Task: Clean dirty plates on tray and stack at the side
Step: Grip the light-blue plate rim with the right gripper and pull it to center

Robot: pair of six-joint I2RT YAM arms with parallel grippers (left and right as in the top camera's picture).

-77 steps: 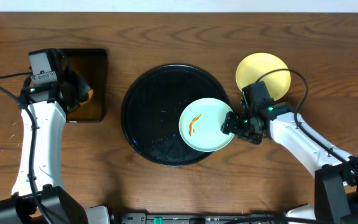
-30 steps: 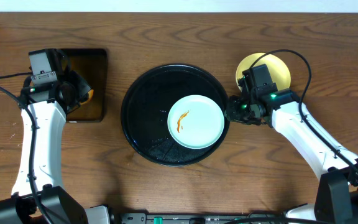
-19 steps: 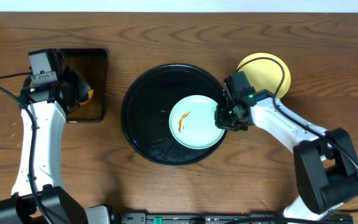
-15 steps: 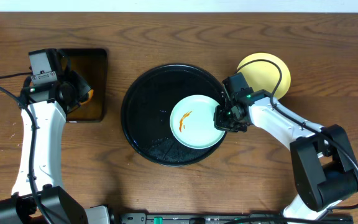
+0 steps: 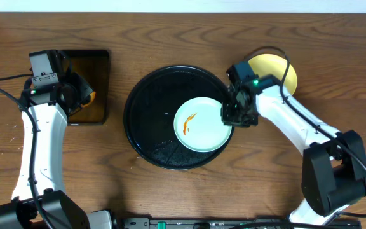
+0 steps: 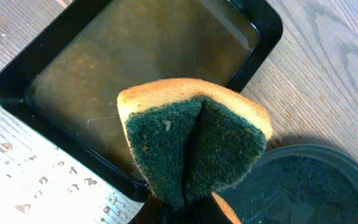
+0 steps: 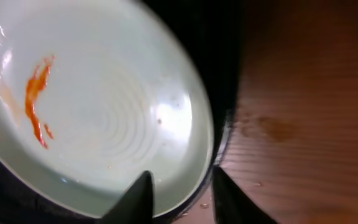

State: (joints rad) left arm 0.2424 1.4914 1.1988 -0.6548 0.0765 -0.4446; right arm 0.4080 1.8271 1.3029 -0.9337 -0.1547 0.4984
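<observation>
A pale mint plate with an orange sauce streak lies flat in the right half of the round black tray. My right gripper is at the plate's right edge. In the right wrist view the gripper is open. One finger is over the plate and the other is outside the tray's rim. A pale yellow plate lies on the table to the right, partly hidden by the right arm. My left gripper is shut on a folded yellow-green sponge. A third plate is out of view.
A rectangular black tray of brown liquid stands at the left; the sponge hangs over its near corner. Water drops lie on the wood beside it. The round tray's edge shows in the left wrist view.
The right gripper set the mint plate down in the round tray, drew back to the right, then came back over the plate's right rim. The left arm has not moved.
</observation>
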